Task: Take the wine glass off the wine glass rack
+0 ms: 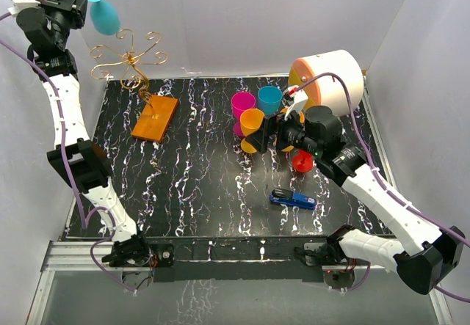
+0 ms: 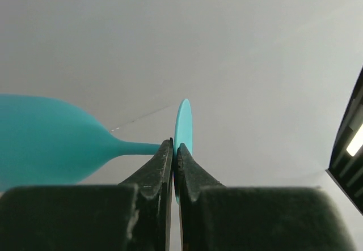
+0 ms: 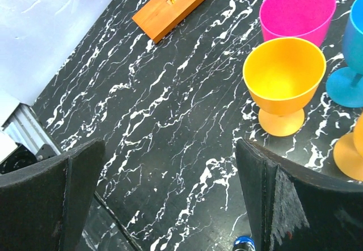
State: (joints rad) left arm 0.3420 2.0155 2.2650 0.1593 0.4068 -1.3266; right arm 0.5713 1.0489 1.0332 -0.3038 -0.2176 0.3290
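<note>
In the upper left of the overhead view, the smooth turquoise wine glass (image 1: 105, 13) is one plain colour from bowl to foot; the left wrist view shows that turquoise against a pale grey-white wall. Just below it, the thin wire wine glass rack (image 1: 131, 59) is gold-copper, and its flat base is orange. The table top (image 1: 205, 193) is black, veined all over with white marble-like streaks. Right of centre are a magenta plastic goblet (image 1: 243, 105), a blue plastic goblet (image 1: 269, 99) and a yellow-orange plastic goblet (image 1: 252, 122). Lower right of them lies a small dark blue object (image 1: 292, 199). At the upper right, the cream cylinder (image 1: 334, 75) has a peach-orange end face.
</note>
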